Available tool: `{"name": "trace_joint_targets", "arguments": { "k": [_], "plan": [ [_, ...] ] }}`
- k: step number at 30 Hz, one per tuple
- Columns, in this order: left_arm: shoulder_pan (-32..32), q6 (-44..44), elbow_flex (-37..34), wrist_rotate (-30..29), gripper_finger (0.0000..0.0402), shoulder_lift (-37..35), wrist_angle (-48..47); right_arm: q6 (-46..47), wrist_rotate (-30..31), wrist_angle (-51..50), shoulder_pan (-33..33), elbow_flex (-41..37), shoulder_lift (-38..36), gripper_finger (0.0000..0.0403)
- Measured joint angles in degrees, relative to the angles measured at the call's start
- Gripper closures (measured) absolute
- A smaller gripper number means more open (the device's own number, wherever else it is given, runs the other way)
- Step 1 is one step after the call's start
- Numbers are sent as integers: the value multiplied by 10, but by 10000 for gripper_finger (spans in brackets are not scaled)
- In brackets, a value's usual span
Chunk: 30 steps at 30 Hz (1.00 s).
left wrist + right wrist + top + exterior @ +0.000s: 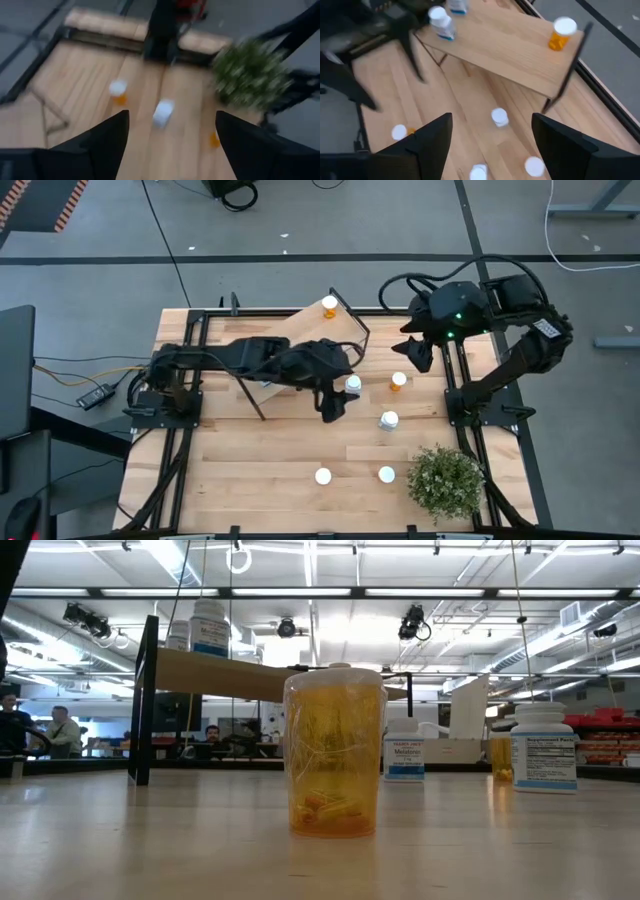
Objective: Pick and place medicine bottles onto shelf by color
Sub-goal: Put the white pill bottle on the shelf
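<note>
Both arms are dark, near-black, built from chunky rounded joint housings and slimmer links. The left arm [250, 360] carries looped black cables near its base at the table's nine o'clock edge. The right arm [500, 330], mounted toward three o'clock, shows a small green light on one housing, a thick black cable arching over it, and what may be a white label on its forearm link. Each wrist view shows two matte black, wedge-shaped fingers [100, 145] [427, 142].

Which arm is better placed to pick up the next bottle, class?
Left. The left hand hangs open high above a white-capped bottle in front of the shelf; the right hand waits open farther back.
</note>
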Motion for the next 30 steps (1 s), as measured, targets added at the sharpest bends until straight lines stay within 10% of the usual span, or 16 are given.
{"name": "trace_joint_targets", "arguments": {
  "k": [20,30],
  "plan": [
    [2,1,0,-26,132,-73,-9,18,-173,134,15,-509,-15,98],
    [-9,1,0,-26,132,-74,-19,50,-151,259,91,-626,-15,57]
  ]
}}
